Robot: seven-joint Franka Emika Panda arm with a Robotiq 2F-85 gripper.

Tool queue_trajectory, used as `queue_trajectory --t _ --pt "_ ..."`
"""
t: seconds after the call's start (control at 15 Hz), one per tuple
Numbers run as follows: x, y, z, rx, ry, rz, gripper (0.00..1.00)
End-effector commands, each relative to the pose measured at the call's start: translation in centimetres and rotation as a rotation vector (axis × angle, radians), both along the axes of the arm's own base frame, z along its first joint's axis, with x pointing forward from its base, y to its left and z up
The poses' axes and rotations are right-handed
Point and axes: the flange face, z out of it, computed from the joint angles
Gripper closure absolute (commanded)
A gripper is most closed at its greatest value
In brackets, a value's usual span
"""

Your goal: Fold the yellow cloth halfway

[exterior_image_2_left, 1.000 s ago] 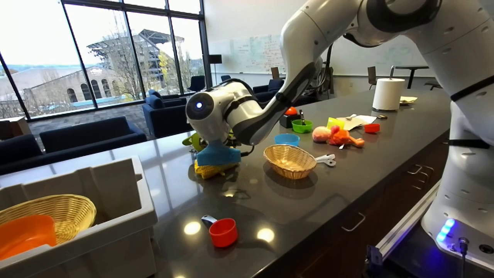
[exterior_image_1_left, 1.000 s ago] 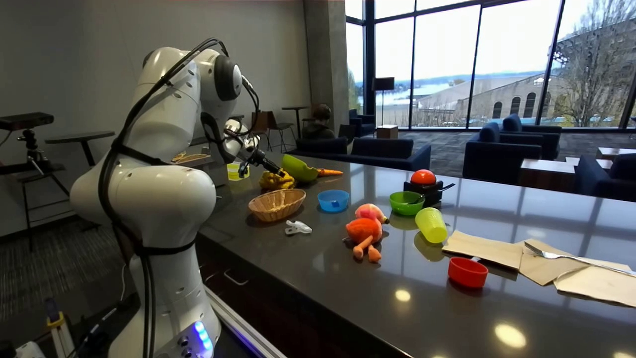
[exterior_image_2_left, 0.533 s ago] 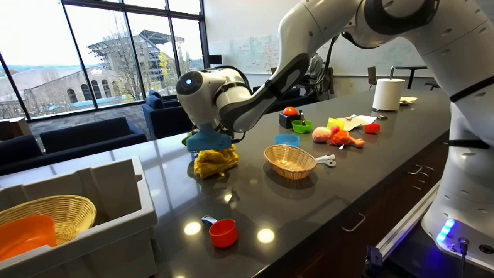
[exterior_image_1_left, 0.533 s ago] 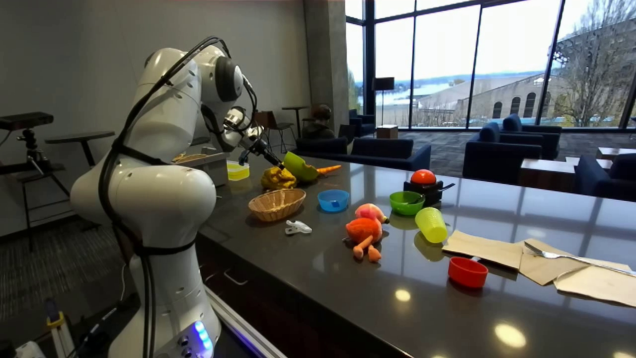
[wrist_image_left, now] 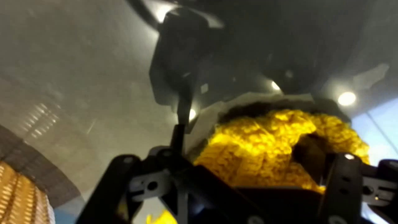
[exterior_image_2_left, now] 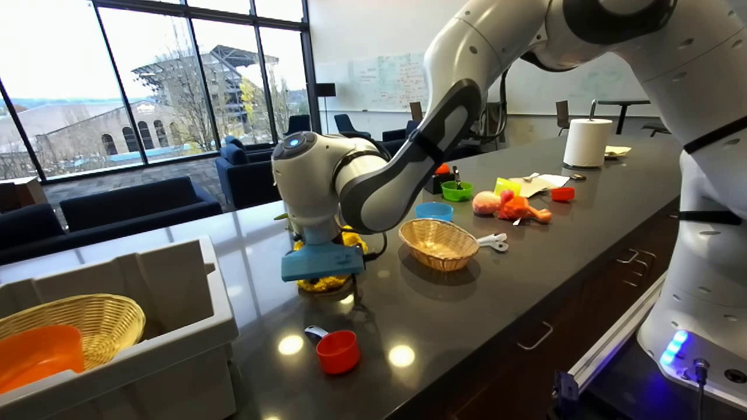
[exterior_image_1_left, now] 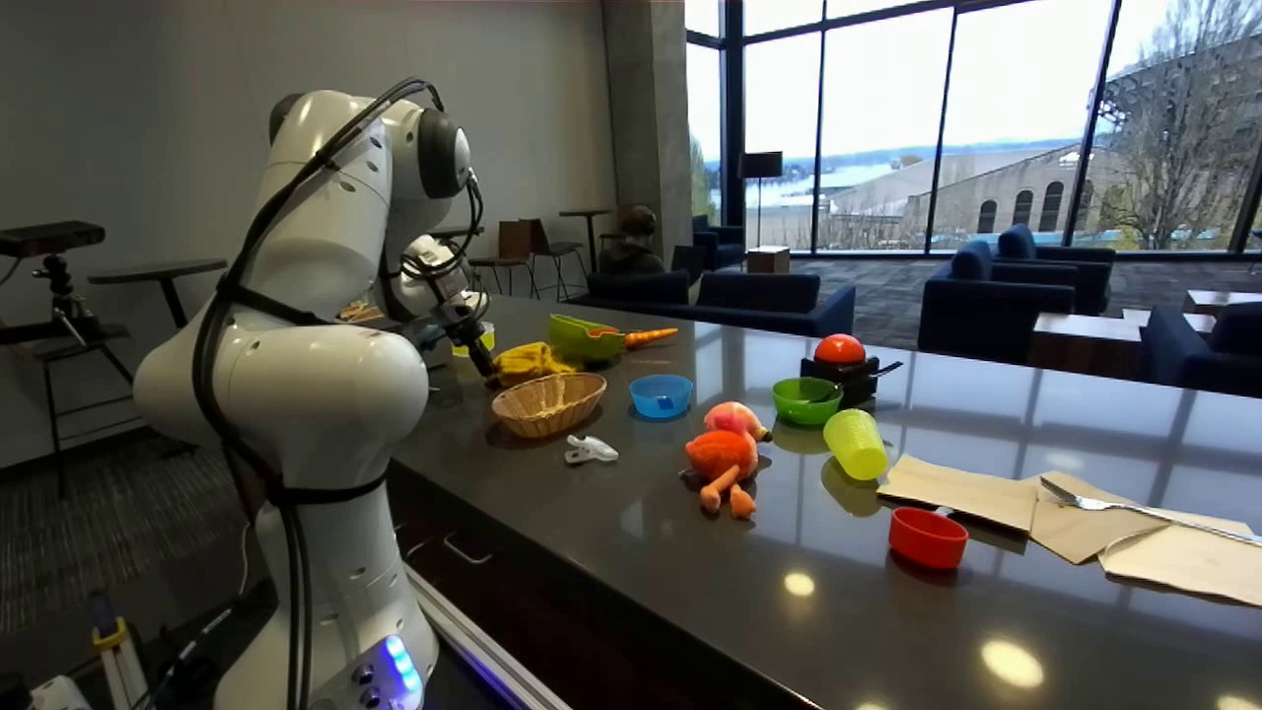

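Observation:
The yellow cloth [exterior_image_1_left: 530, 363] lies rumpled on the dark counter, behind the wicker basket. In an exterior view it is partly hidden by the blue-covered wrist, with its edge [exterior_image_2_left: 322, 284] showing below. In the wrist view the cloth [wrist_image_left: 258, 146] fills the space between the fingers. My gripper [exterior_image_1_left: 490, 375] is low at the side of the cloth. In the wrist view the gripper [wrist_image_left: 248, 146] has its fingers wide apart. One finger stands beside the cloth over bare counter. The other is at a dark hollow in the cloth; its tip is hard to make out.
The wicker basket [exterior_image_1_left: 548, 404] stands close by, also in the wrist view [wrist_image_left: 18, 196]. A lime-green object [exterior_image_1_left: 587, 340] and a carrot [exterior_image_1_left: 651, 337] lie behind the cloth. A blue bowl [exterior_image_1_left: 662, 396], a red cup [exterior_image_2_left: 338, 352] and a grey bin [exterior_image_2_left: 219, 291] are around.
My gripper lifted above the bunched cloth, then moved sideways and down to the cloth's side. The cloth now looks flatter and shifted that way. The lime-green object sits lower and less tilted.

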Motion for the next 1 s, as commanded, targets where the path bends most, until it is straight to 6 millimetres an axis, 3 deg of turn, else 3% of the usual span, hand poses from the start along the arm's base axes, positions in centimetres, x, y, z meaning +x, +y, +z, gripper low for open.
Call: queue_trajectory --t 0.0,0.4,0.47,0.67,0.93 --pt "-3.1 -0.1 -0.2 0.040 0.100 0.034 0.00" --pt "-3.4 -0.5 0.4 0.068 0.164 0.050 0.02" --pt "-3.3 -0.6 0.4 0.070 0.165 0.050 0.26" --pt "-2.7 -0.9 0.8 0.073 0.160 0.058 0.35" --pt "-2.1 -1.1 1.4 0.079 0.138 0.067 0.68"
